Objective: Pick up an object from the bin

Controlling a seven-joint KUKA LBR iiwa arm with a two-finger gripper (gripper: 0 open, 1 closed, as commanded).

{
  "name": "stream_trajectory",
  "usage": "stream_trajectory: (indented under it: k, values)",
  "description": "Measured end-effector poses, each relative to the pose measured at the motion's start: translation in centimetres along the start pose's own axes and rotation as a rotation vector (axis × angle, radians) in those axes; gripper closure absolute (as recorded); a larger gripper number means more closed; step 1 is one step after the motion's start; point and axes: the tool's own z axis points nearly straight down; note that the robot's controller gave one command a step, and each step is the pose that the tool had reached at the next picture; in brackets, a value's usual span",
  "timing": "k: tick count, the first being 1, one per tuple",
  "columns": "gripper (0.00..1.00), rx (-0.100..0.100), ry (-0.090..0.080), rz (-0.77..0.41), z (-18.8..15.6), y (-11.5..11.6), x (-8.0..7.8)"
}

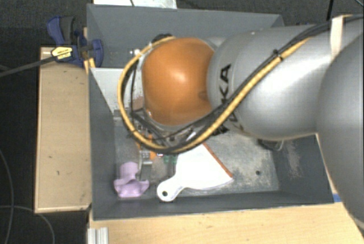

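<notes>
My gripper [145, 169] reaches down under the orange dome into the bin's front left part. Its tip stands right beside a small lilac plastic piece [129, 182] with a lumpy shape, which lies near the front left corner. The tip is at that piece's right upper edge; whether they touch I cannot tell. Just right of the gripper lies a flat white paddle-shaped thing [196, 176] with a hole in its short handle, pointing to the front left. An orange strip [219, 162] shows along its far edge.
The arm and its orange dome with cables cover the middle and back of the bin. Bare scuffed floor shows at the front right. The bin's left and front walls are close to the lilac piece.
</notes>
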Motion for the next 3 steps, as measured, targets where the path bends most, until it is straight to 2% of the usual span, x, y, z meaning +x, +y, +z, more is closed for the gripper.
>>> stream_trajectory:
  k: [1,2,3]
  values:
    - [0.00,-0.002,-0.007,0.006,-0.5,-0.1,-0.2]
    - [0.00,-0.002,-0.007,0.003,-0.4,-0.2,-0.2]
    - [0.00,0.003,-0.007,-0.182,2.5,-3.9,0.4]
